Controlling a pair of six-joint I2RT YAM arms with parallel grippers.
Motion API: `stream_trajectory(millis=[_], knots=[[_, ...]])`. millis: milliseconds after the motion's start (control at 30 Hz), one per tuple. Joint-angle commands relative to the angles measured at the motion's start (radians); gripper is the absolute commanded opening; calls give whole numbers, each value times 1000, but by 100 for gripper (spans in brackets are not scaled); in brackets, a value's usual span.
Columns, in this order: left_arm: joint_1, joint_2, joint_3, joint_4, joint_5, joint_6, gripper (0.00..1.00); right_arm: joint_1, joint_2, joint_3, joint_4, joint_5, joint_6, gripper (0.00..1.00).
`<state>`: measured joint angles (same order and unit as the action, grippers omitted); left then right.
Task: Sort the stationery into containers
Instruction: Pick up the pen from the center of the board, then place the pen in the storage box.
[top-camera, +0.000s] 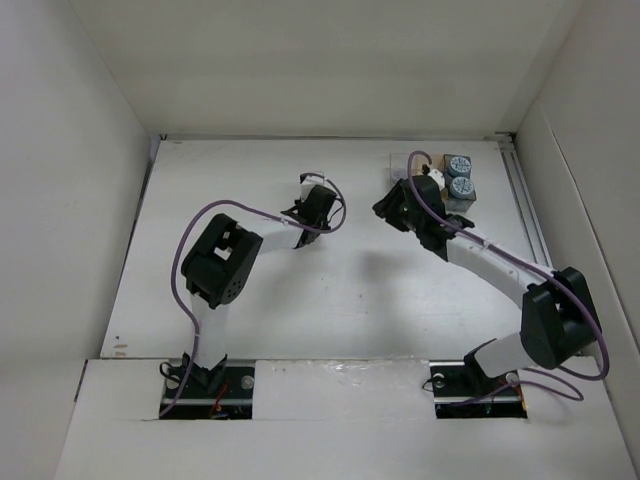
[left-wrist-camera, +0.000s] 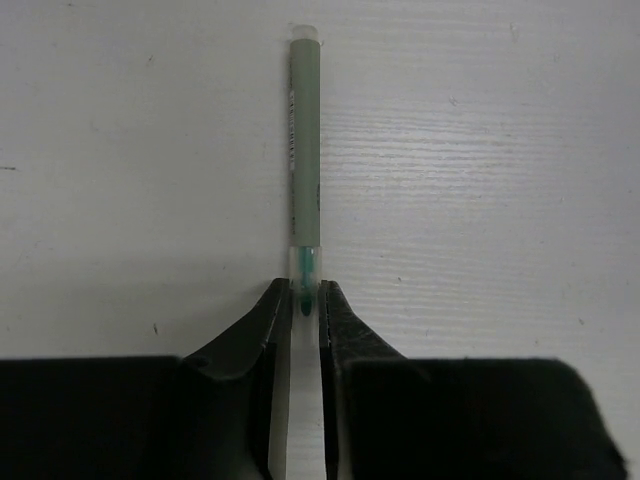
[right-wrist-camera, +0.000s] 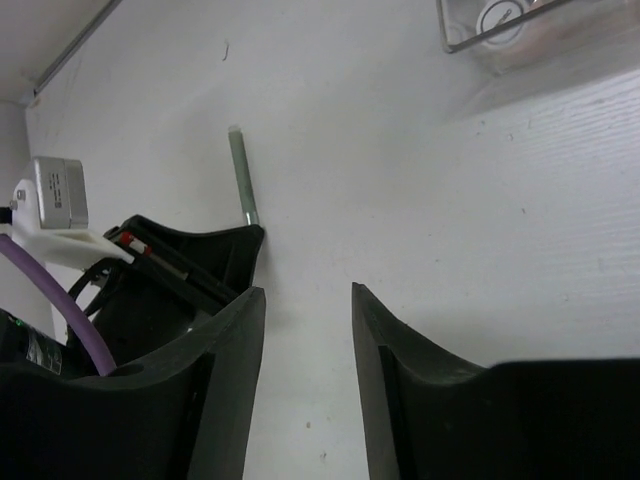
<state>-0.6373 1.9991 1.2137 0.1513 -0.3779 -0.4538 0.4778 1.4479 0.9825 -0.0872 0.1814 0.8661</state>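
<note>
A grey-green pen (left-wrist-camera: 303, 140) lies flat on the white table, pointing away from my left gripper (left-wrist-camera: 305, 295). That gripper is shut on the pen's clear tip, where the green nib shows between the jaws. The pen (right-wrist-camera: 240, 175) and the left gripper also show in the right wrist view. In the top view the left gripper (top-camera: 322, 195) is at the table's middle back. My right gripper (right-wrist-camera: 308, 295) is open and empty above bare table, just left of the organiser tray (top-camera: 440, 195). Two blue-grey rolls (top-camera: 460, 175) sit in its right section.
The tray's clear compartment (right-wrist-camera: 520, 30) shows at the upper right of the right wrist view, with a round item inside. White walls close in the table on the left, back and right. The two grippers are close to each other.
</note>
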Motion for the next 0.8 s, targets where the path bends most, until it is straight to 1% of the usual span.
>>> stream_trajectory(millis=[0,67,100,167,200,267,300,333,433,467,533,567,667,767], knots=[[2,1,4,-26,-12,6,0,24,-20,-7,72,-10,16,47],[2,-29,-41,-9,10,6,0,33,-11,-18,84,-10,25,53],[2,-51,-63,16,40,-3,0,33,2,-18,84,-10,25,59],[2,-126,-106,43,82,-3,0,33,14,-18,93,-48,34,63],[2,-155,-153,59,111,-12,0,33,14,-18,93,-68,25,66],[2,-245,-207,118,212,-22,0,44,23,-18,115,-121,25,68],[2,-276,-267,146,253,-22,0,44,23,-18,115,-140,16,70],[2,-331,-295,203,336,-31,0,44,23,-18,124,-158,16,71],[2,-402,-380,258,433,-55,0,54,23,-18,156,-210,16,73],[2,-439,-400,301,483,-56,0,65,38,-18,165,-235,27,73],[2,-468,-451,346,543,-86,0,77,69,-18,176,-235,36,73],[2,-486,-462,381,585,-86,0,78,69,-18,176,-244,36,73],[2,-496,-483,416,642,-109,0,119,94,1,188,-244,36,73],[2,-505,-505,462,692,-129,0,139,106,13,188,-232,36,68]])
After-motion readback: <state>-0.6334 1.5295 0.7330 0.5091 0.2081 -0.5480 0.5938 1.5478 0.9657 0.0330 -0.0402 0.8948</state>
